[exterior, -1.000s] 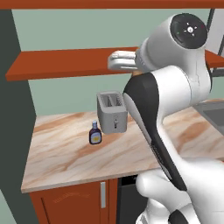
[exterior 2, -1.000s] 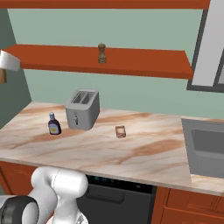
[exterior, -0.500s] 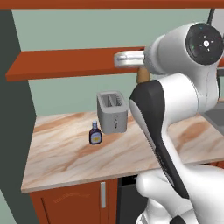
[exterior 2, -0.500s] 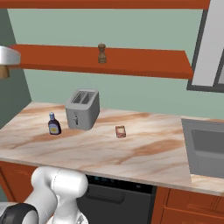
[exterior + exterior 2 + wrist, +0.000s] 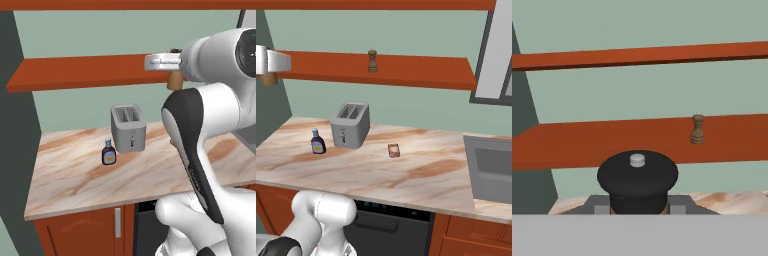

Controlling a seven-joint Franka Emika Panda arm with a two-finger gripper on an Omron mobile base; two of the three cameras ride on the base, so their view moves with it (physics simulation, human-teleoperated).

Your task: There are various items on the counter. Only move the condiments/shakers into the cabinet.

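One light, stiff wooden shaker [image 5: 637, 181] is riding upright in the gripper [image 5: 172, 75], whose jaws are clamping its smooth body below the cap.

— Where, the brown mill [image 5: 372, 60]?
— Upright on the red-brown shelf [image 5: 421, 75], toward its middle.
— And the light-wood shaker [image 5: 637, 181]?
— Black domed top, silver stud, held up at shelf height.
— Sauce bottle [image 5: 317, 142]?
— Dark, yellow label, bluish cap; standing on the marbled counter [image 5: 421, 175], just beside the toaster.
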